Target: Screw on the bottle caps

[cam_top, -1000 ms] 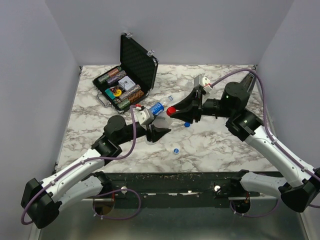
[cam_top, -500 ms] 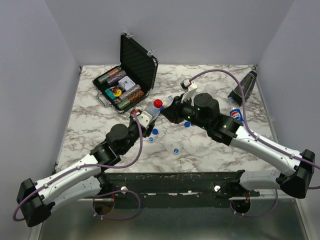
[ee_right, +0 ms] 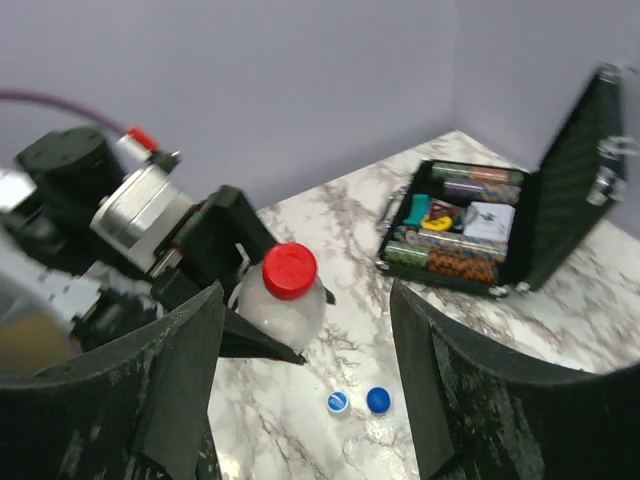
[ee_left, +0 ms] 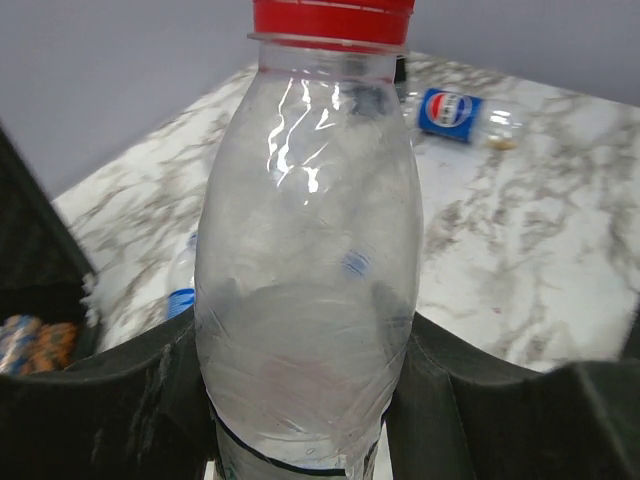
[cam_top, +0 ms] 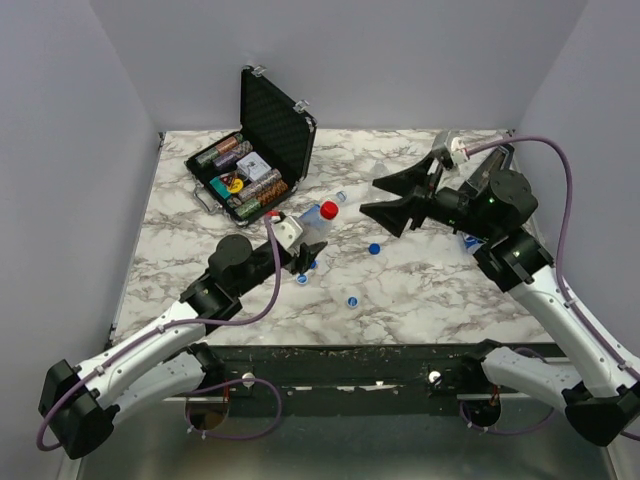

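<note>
Gripping the clear bottle (ee_left: 305, 250) by its lower body with the left gripper (ee_left: 305, 350), left fingers (ee_left: 130, 400) pressing on either side, partly closed and snug round the plastic. Carrying the red cap (ee_left: 333, 18) on the neck; not telling from any view how tightly it is seated.

Placing, in the top view, that bottle near the middle of the marble table (cam_top: 440, 290), leaning up and to the right just in front of the open poker-chip case (cam_top: 255, 160).

Hanging the right gripper (cam_top: 372, 196) just right of the red cap, apart from it, jaws spreading wide and holding nothing. Framing, in the right wrist view alone, the capped bottle between the right fingers (ee_right: 150, 400), with two of the blue caps (ee_right: 377, 400) lying side by side on the marble below it.

Revealing, in the left wrist view, a Pepsi-labelled bottle (ee_left: 455, 108) lying on its side far behind, and a blue-labelled bottle (ee_left: 183, 295) lying low at the left, mostly hidden. Showing more blue caps scattered on the marble only from above.
</note>
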Controlling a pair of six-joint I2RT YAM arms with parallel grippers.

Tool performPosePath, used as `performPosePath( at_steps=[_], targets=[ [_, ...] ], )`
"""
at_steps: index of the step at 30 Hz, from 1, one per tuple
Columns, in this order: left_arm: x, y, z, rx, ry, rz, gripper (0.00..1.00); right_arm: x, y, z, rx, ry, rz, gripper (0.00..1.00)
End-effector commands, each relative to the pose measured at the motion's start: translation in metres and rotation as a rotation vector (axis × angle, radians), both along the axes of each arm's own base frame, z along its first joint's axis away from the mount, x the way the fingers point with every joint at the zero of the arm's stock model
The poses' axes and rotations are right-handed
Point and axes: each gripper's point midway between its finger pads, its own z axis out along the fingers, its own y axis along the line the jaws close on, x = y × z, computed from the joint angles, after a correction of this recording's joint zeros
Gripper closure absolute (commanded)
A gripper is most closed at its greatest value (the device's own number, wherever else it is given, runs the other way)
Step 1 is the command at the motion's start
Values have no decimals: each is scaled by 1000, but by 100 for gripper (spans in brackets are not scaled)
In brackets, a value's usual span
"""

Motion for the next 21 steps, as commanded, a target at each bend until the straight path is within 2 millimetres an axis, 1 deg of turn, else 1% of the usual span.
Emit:
performPosePath(
  at_steps=[1,2,5,8,12,18,21],
  targets=[
    [-52,-44,24,-85,30,-400,51,-49,19,-12,-96,-222,372,25],
    [-58,-48,25,-92,38,-437,51,-53,20,-13,-100,-233,407,25],
    [-70,-55,23,-104,60,-522,50,-57,23,-16,-129,-304,469,25],
    [-76,-59,25,-118,74,-570,50,-60,25,-21,-144,-319,507,25],
    [-79,-62,25,-127,84,-597,50,-63,28,-23,-146,-321,554,26],
    [-81,-63,26,-133,85,-608,50,-64,32,-32,-147,-290,609,32],
    [-80,-63,26,-135,83,-605,50,-64,32,-35,-147,-273,623,37]
  ],
)
